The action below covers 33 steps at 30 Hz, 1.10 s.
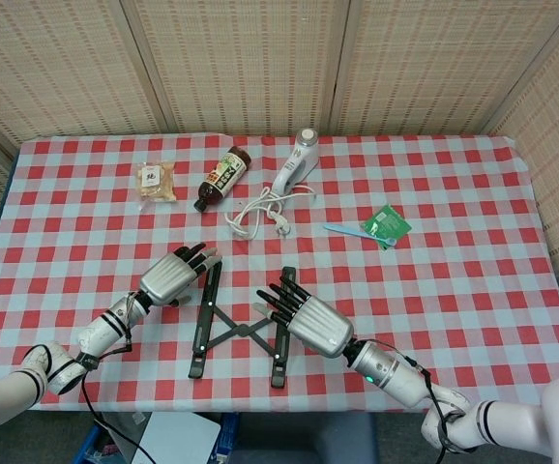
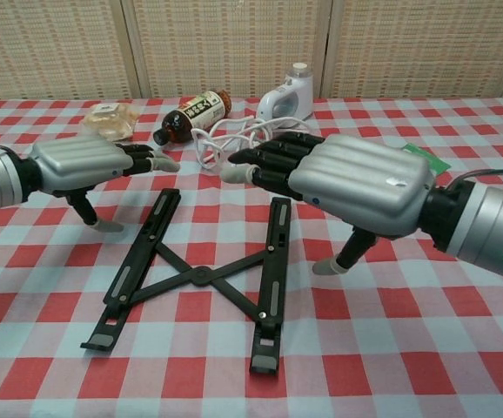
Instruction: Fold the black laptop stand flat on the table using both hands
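The black laptop stand [image 1: 242, 325] lies near the front edge of the table [image 1: 473, 290], on the red-and-white checked cloth, spread open: two long rails joined by crossed bars in an X, each rail with a small upturned lip at its near end. Its surface is matte, with pale strips set along the rails. The left hand [image 1: 171, 276] hovers palm down just beside the far end of the left rail, fingers extended and holding nothing. The right hand [image 1: 306, 315] hangs over the right rail, fingers stretched forward and apart, thumb pointing down, also empty. Behind, a brown bottle [image 1: 221, 177] lies on its side; its label carries print too small to read.
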Available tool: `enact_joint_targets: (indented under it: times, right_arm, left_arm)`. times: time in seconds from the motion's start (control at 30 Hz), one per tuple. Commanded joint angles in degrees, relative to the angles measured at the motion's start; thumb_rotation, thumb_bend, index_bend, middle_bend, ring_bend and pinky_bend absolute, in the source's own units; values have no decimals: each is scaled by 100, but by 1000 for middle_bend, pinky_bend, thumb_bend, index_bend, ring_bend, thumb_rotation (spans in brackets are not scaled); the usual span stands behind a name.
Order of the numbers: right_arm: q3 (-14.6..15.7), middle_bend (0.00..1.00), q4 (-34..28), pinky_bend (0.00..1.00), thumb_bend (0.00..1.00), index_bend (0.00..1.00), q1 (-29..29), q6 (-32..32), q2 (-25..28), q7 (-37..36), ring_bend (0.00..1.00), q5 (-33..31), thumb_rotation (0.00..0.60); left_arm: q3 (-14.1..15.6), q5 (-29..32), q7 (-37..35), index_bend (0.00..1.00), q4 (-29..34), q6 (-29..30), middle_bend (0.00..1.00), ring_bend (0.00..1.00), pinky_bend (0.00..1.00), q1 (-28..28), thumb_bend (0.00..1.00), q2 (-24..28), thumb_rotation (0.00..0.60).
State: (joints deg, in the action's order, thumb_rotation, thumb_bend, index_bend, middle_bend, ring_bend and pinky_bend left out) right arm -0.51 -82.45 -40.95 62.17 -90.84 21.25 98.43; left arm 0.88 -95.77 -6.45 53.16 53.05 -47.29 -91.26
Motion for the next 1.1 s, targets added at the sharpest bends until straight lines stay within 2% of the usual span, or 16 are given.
enact_joint_targets:
  times: [0.03, 0.37, 0.63, 1.1]
  right_arm:
    - [59, 0, 243, 0, 0, 0, -17, -1, -157, 2, 0, 90, 600]
    - [160, 0, 907, 0, 0, 0, -67, -32, -531, -118, 0, 210, 600]
    - [121, 0, 1466, 0, 0, 0, -146, -15, -935, -192, 0, 248, 600]
    - [83, 0, 1997, 0, 0, 0, -289, 19, -1299, -326, 0, 273, 600]
  left_arm:
    - [20, 12, -23, 0, -54, -20, 0, 41, 208, -30, 227, -51, 600]
    - [95, 83, -151, 0, -178, -21, 0, 40, 208, -57, 227, -191, 600]
    - [138, 124, -189, 0, -259, -10, 0, 39, 208, -67, 227, -255, 600]
    - [189, 202, -418, 0, -291, 5, 0, 39, 208, -52, 227, -279, 600]
